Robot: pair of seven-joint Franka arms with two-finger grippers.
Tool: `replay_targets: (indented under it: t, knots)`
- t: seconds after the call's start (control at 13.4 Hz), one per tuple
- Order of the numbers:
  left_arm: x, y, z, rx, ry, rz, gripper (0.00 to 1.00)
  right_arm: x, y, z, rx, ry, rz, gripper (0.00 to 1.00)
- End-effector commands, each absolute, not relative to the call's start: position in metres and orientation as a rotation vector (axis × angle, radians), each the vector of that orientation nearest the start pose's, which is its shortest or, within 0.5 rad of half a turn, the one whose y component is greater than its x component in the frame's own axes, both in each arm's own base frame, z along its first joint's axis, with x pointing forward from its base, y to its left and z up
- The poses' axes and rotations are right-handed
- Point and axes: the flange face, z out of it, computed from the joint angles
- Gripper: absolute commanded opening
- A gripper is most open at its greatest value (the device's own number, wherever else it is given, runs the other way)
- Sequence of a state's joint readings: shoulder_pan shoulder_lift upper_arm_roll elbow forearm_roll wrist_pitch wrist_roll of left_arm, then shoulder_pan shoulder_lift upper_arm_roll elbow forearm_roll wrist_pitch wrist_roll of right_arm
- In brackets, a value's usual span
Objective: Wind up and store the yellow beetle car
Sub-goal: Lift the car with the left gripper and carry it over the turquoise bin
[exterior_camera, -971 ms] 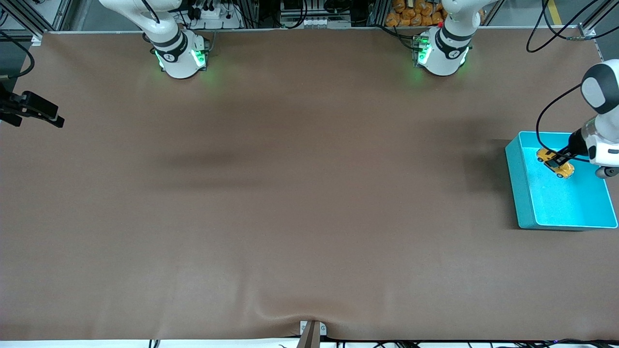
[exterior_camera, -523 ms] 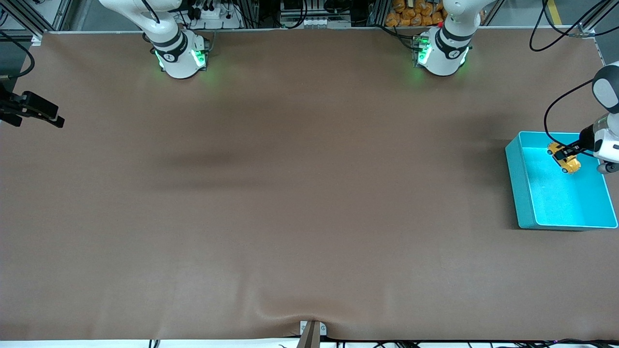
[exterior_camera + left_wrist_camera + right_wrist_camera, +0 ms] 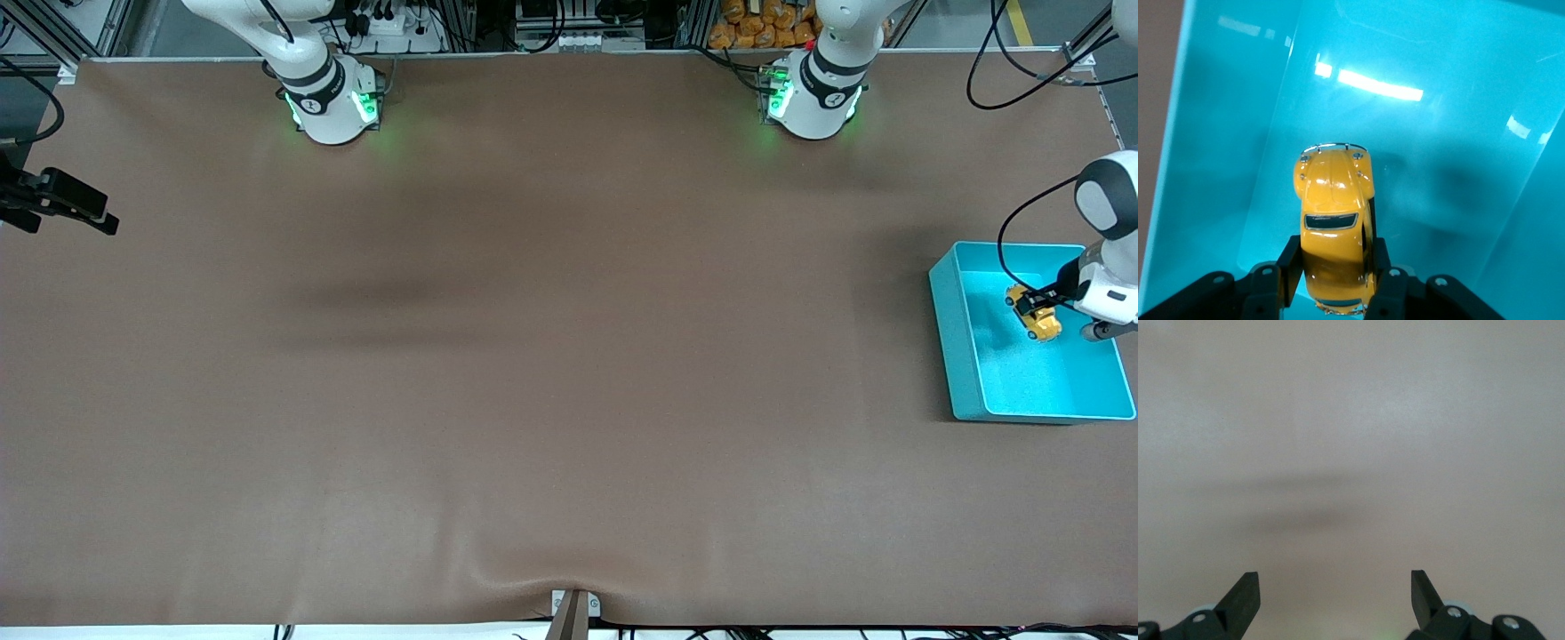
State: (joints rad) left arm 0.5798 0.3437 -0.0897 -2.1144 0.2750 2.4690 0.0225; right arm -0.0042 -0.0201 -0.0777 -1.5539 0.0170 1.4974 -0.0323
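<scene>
The yellow beetle car is a tiny yellow-orange toy with dark windows. My left gripper is shut on it and holds it inside the turquoise bin, low over the bin's floor. In the left wrist view the car sits between the black fingers, its rounded body pointing away from the wrist, with the turquoise bin floor under it. My right gripper is open and empty over bare brown table; it shows at the left edge of the front view.
The bin stands at the left arm's end of the table, near its edge. The brown mat covers the table. My black right gripper juts in at the right arm's end. A small bracket sits at the near edge.
My left gripper has carried the car from over the bin's part nearest the robots toward the front camera and lower into the bin. The right arm has not moved.
</scene>
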Motion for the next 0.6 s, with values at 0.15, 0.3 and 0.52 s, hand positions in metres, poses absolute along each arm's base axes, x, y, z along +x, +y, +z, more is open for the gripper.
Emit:
replay_targets:
  t: [0.15,0.3,0.52]
  knots:
    - [0.523,0.292,0.241,-2.985,-0.223,0.023,0.09,0.540,-0.043,0.640,-3.120,0.080,0.046,1.00]
    - [0.523,0.290,0.229,-2.994,-0.215,0.025,0.09,0.540,-0.042,0.640,-3.120,0.077,0.046,1.00]
    - [0.525,0.287,0.217,-3.003,-0.204,0.018,0.10,0.540,-0.044,0.641,-3.119,0.082,0.044,1.00]
